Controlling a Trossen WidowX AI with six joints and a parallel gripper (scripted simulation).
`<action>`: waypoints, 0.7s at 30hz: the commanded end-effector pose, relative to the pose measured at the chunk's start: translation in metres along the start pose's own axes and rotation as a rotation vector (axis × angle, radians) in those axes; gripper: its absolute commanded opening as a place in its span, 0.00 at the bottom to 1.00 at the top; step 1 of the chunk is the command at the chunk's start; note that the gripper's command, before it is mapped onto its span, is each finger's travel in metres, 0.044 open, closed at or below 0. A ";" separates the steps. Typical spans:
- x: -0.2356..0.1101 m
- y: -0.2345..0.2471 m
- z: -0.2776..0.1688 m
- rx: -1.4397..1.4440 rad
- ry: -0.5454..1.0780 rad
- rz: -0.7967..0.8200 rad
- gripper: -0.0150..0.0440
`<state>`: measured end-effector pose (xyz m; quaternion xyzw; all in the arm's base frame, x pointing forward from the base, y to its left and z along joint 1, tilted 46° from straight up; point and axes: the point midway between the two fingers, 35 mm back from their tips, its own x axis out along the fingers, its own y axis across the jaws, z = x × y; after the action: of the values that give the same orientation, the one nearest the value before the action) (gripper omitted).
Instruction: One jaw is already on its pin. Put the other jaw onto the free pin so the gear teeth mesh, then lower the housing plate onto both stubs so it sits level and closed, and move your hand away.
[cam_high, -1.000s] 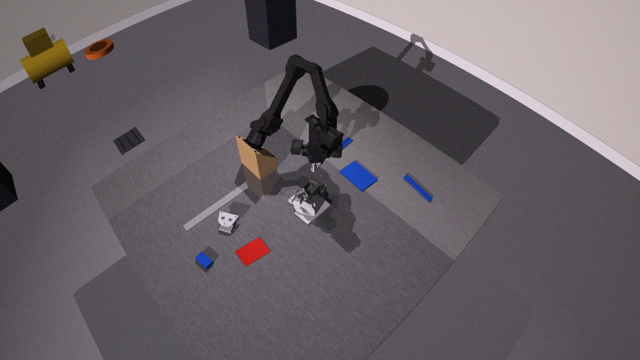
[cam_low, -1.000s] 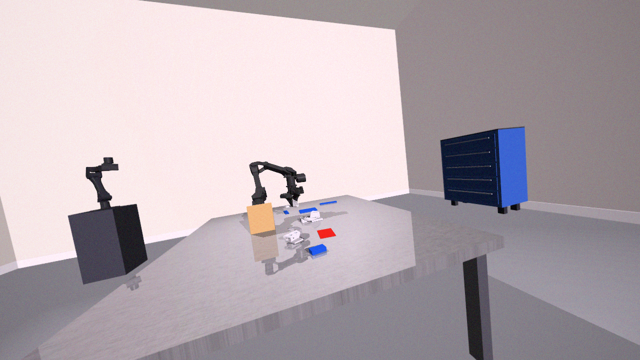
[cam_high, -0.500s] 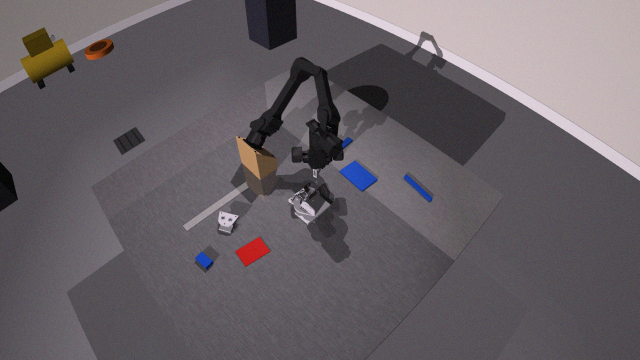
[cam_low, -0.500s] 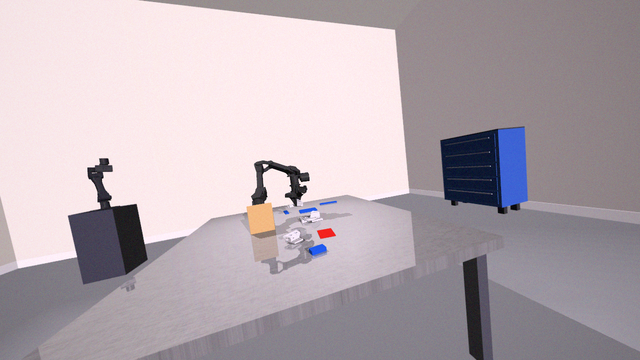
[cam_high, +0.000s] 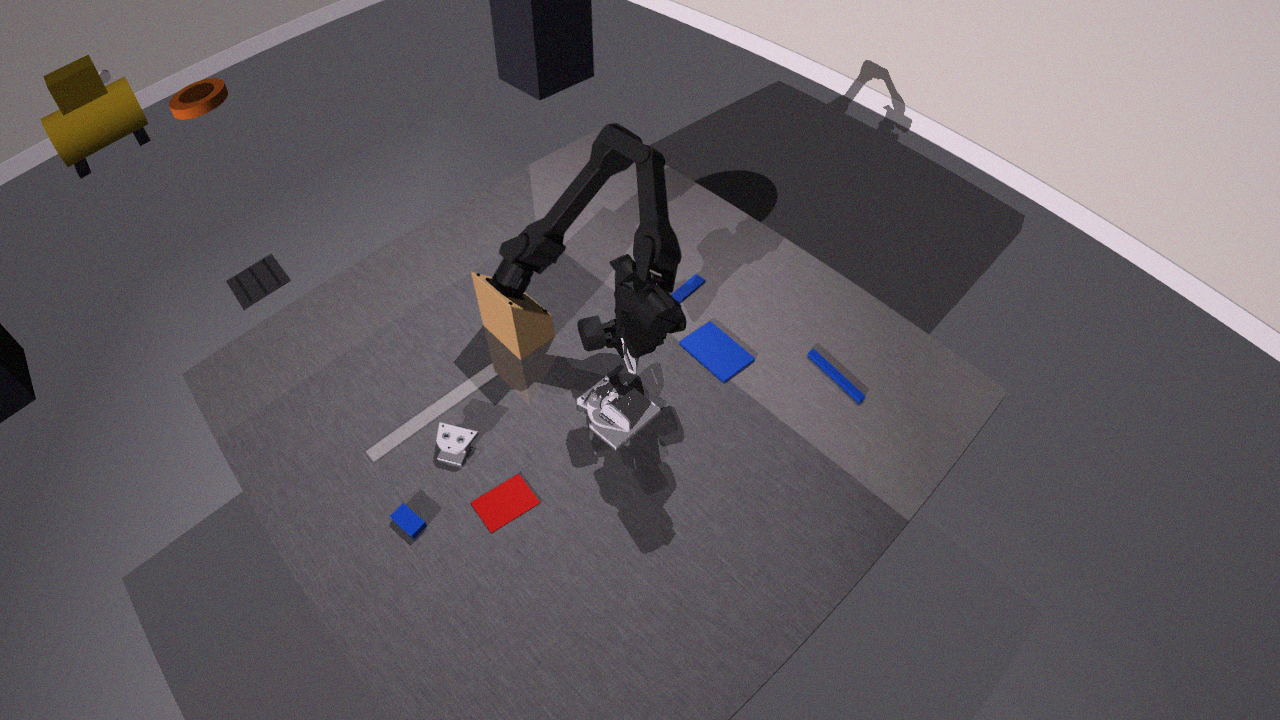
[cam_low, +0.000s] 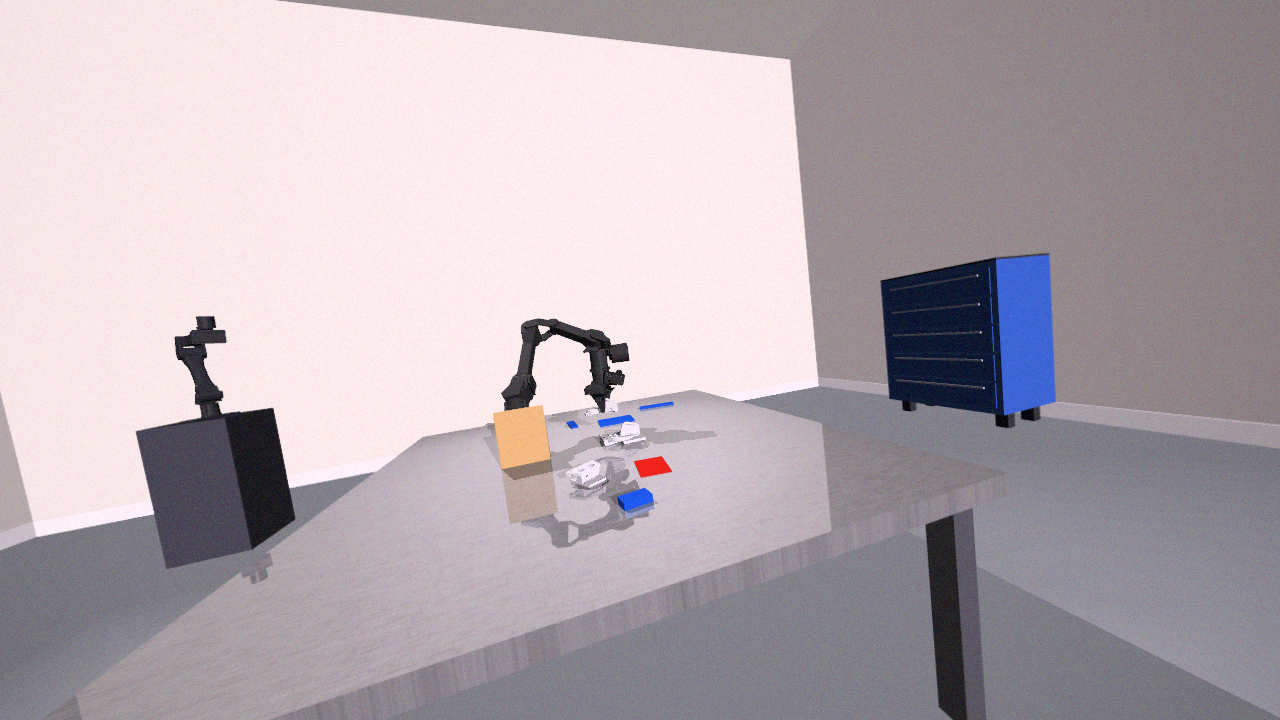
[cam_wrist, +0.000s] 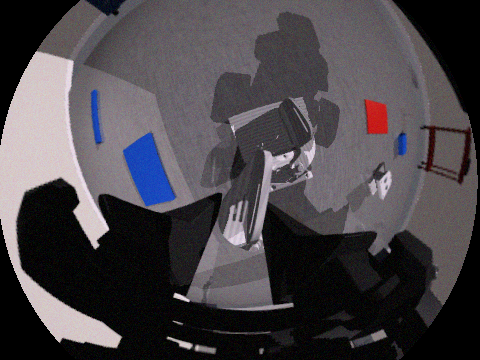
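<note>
My gripper (cam_high: 631, 351) (cam_wrist: 240, 200) is shut on the free jaw (cam_high: 630, 363) (cam_wrist: 261, 205), a white piece with a raised rim and slots, held above the table. The jaw points toward the white base (cam_high: 637, 428) (cam_low: 621, 441) (cam_wrist: 243, 118), whose ribbed surface lies partly in shadow. The mounted jaw (cam_high: 610, 412) (cam_low: 631, 429) stands on the base. The held jaw's far end overlaps the base's near edge in the wrist view; I cannot tell if they touch. The free pin is not clearly distinguishable. The white housing plate (cam_high: 455, 437) (cam_low: 587, 472) (cam_wrist: 384, 183), with two round holes, rests apart, tilted.
A red square (cam_high: 505, 503) (cam_low: 652, 466) (cam_wrist: 377, 118) and a blue block (cam_high: 408, 520) (cam_low: 635, 498) lie near the housing plate. A blue slab (cam_high: 716, 351) (cam_wrist: 149, 170) and blue bar (cam_high: 836, 376) lie beyond the base. A tan block (cam_high: 514, 317) stands at the arm's foot, beside a pale strip (cam_high: 429, 416).
</note>
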<state>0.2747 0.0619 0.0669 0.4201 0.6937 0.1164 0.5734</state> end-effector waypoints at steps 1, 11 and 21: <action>-0.002 -0.007 0.014 -0.072 -0.008 -0.003 0.48; -0.001 -0.026 0.040 -0.221 -0.008 -0.002 0.48; 0.001 -0.047 0.064 -0.370 -0.007 0.001 0.48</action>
<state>0.3055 0.0219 0.0240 0.3272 0.6664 0.2240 0.6314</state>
